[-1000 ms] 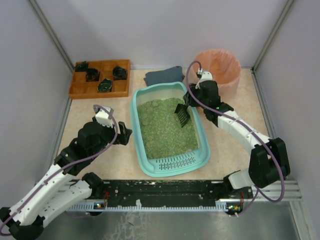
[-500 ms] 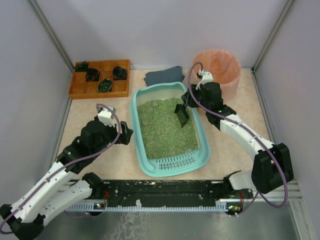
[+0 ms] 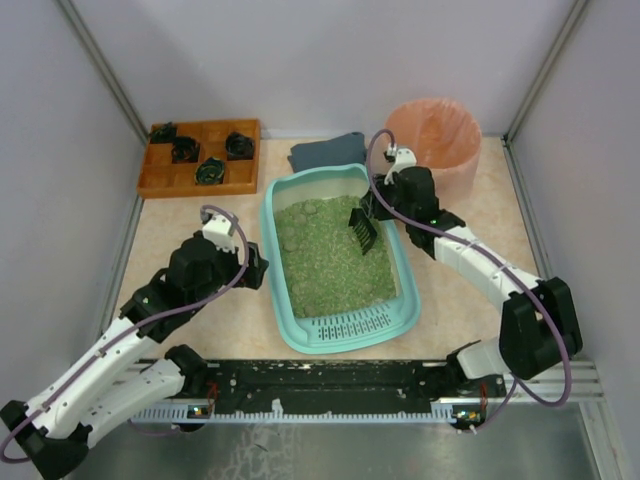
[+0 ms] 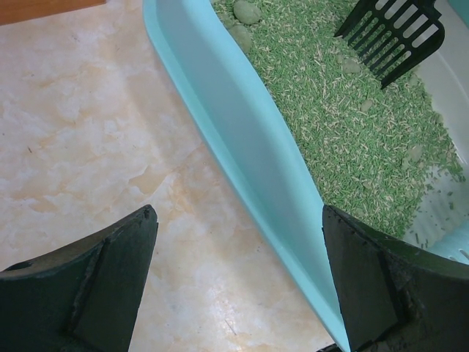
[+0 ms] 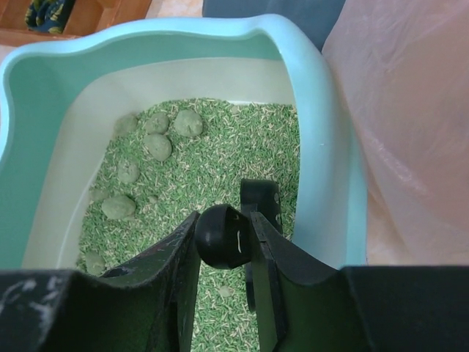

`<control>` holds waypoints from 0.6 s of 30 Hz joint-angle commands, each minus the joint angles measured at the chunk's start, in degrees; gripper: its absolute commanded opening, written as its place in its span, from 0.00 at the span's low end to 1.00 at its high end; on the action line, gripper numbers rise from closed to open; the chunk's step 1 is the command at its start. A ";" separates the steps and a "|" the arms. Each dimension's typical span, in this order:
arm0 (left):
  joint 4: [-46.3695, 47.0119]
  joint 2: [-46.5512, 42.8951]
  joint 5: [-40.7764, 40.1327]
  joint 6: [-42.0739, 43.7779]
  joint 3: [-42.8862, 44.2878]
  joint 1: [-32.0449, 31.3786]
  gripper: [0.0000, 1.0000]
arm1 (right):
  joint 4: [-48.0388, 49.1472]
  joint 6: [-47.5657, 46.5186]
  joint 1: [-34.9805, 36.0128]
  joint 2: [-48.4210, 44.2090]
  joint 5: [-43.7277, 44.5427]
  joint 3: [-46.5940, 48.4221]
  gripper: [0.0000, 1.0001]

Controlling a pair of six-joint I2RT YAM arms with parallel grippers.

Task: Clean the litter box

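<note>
Grasping step: my right gripper (image 5: pixel 224 236) pinches the scoop (image 3: pixel 363 230) by its knob inside the litter box (image 3: pixel 300 335), centre frame. My left gripper (image 4: pixel 236 227) gapes empty beside the rim. Next, likely: sift clumps (image 5: pixel 160 143), upper left.

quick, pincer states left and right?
Left pincer: open, empty, beside the litter box rim.
Right pincer: closed on the black litter scoop handle.

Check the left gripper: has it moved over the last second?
Yes. In the top view the left gripper has shifted right, toward the left rim of the litter box, which has stayed put. Its fingers are open.
</note>
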 commanded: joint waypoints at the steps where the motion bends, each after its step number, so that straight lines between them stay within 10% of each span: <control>1: 1.20 -0.47 -0.30 0.56 0.04 -0.29 0.98 | 1.41 -1.83 1.87 1.16 2.12 1.54 0.32; 18: 0.32 2.69 -0.46 -0.06 0.53 -0.29 0.98 | -3.45 -6.55 4.10 2.93 8.40 8.57 0.05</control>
